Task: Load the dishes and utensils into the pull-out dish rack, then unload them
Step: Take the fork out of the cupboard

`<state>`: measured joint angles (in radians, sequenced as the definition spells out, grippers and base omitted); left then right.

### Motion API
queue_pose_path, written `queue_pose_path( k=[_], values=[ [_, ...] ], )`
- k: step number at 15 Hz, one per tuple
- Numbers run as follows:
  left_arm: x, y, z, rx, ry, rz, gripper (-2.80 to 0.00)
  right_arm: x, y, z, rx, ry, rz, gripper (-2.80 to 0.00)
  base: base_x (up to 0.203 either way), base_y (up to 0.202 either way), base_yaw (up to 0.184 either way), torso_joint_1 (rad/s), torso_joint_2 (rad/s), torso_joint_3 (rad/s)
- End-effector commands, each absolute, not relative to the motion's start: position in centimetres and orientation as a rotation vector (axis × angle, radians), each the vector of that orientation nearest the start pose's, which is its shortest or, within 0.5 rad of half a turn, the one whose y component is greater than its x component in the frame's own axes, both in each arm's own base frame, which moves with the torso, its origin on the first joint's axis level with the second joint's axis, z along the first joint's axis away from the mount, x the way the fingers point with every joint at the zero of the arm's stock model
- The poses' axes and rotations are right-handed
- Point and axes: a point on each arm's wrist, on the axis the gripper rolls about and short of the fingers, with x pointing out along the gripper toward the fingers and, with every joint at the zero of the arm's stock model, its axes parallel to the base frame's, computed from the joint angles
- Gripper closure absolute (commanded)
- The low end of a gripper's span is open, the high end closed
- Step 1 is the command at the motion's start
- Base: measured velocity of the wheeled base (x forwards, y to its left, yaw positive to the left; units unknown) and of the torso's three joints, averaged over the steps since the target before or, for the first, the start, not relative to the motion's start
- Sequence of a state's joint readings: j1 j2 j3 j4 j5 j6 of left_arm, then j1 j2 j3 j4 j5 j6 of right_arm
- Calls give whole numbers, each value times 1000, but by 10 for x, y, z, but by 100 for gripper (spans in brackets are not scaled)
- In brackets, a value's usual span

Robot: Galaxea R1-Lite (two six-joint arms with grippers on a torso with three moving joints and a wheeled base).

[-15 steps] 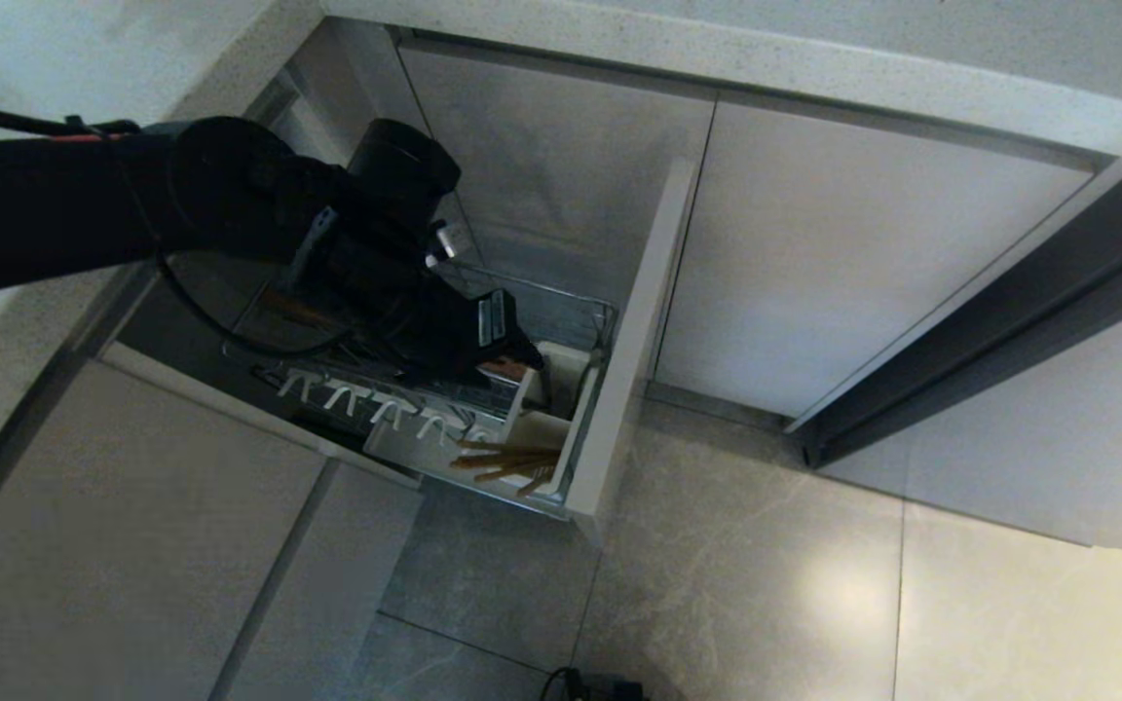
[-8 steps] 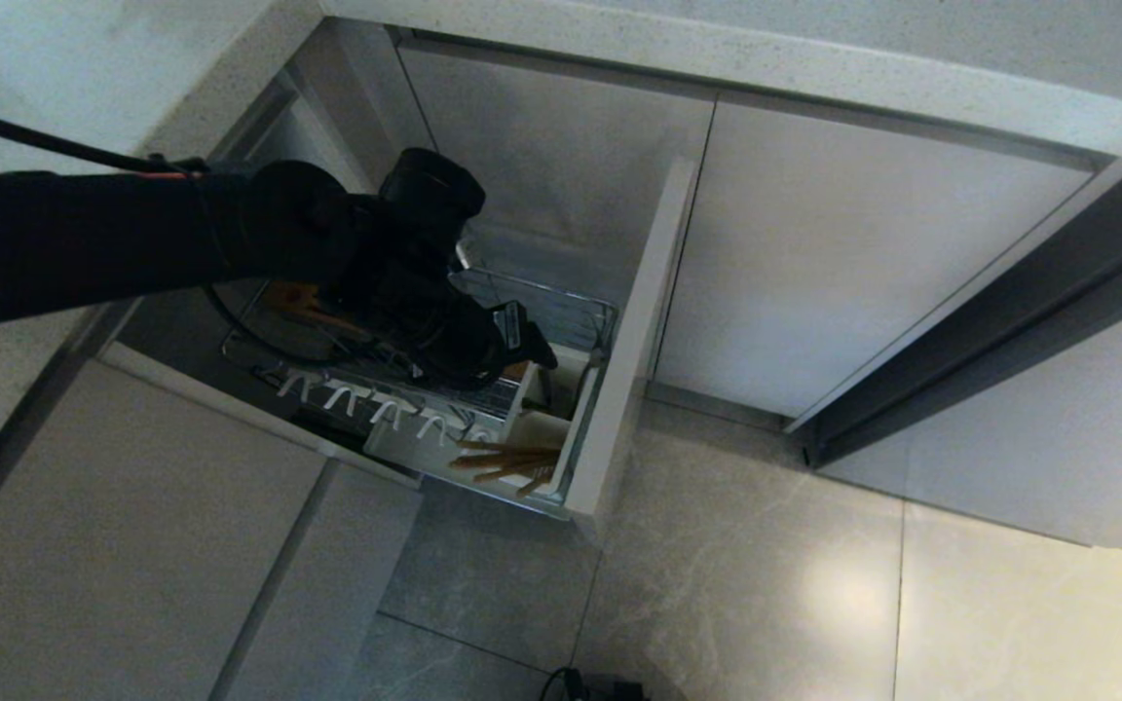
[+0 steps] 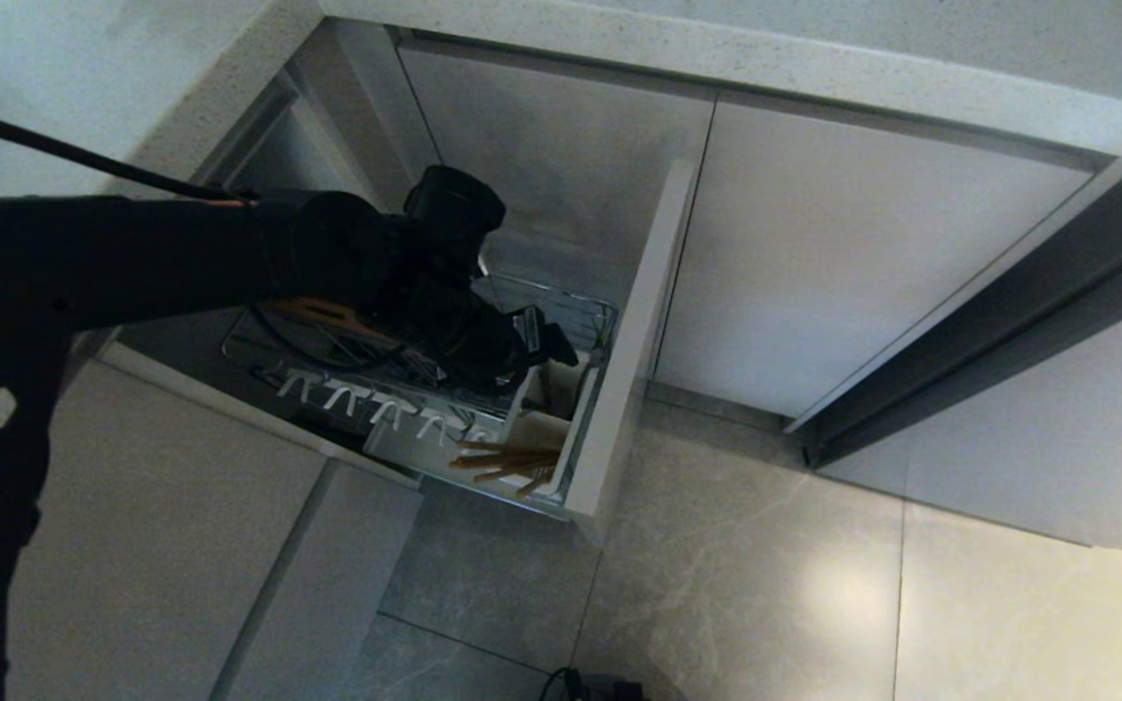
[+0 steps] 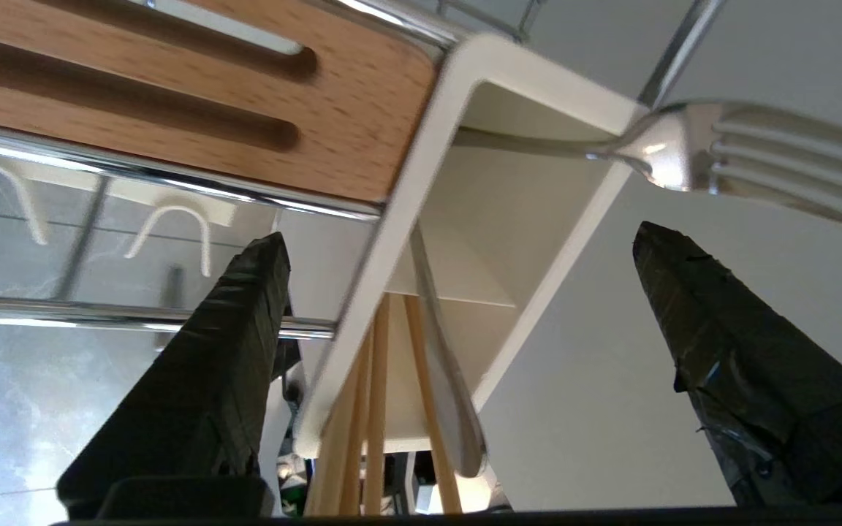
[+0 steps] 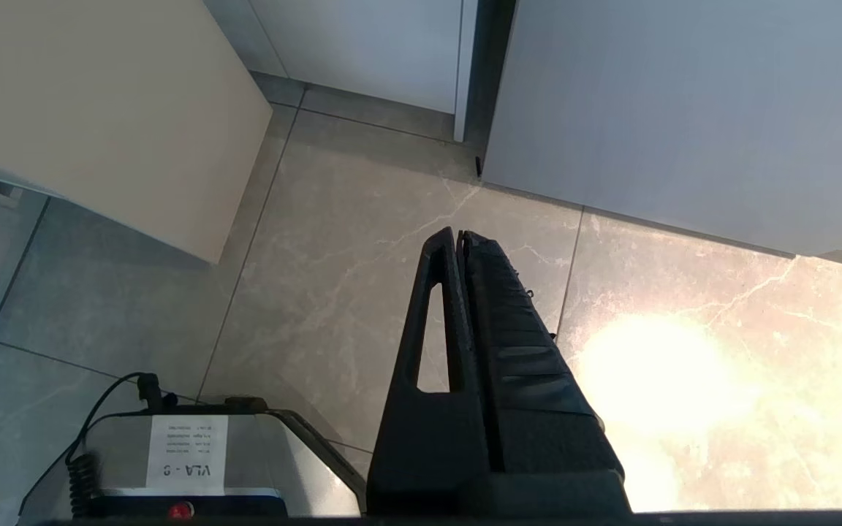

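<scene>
The left gripper (image 4: 457,241) hangs over the white utensil caddy (image 4: 538,95) at the rack's (image 3: 561,302) three o'clock end, jaws spread wide and empty, so the fork (image 4: 721,146) stands free. Chopsticks (image 3: 507,460) lean in the caddy's six o'clock compartment. The right gripper (image 5: 461,237) is parked, pressed closed.

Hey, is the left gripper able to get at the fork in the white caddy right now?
Probably yes: the left gripper is open right at the caddy, and the fork sticks out unobstructed.
</scene>
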<state>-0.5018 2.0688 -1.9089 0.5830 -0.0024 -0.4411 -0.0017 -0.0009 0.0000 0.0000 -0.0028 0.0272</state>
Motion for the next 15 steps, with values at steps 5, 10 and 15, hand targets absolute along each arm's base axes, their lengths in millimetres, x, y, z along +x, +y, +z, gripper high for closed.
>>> queue_pose_path(
  k=[5, 10, 15],
  values=[
    [358, -202, 229, -214, 839, -311, -280, -23, 0, 75, 27, -2, -5, 0, 0, 0, 0, 0, 0, 0],
    [359, -202, 228, -214, 839, -308, -280, -23, 0, 75, 28, -2, -5, 0, 0, 0, 0, 0, 0, 0],
    [359, -201, 228, -211, 837, -298, 0, -23, 0, 75, 28, -2, -5, 0, 0, 0, 0, 0, 0, 0]
  ],
)
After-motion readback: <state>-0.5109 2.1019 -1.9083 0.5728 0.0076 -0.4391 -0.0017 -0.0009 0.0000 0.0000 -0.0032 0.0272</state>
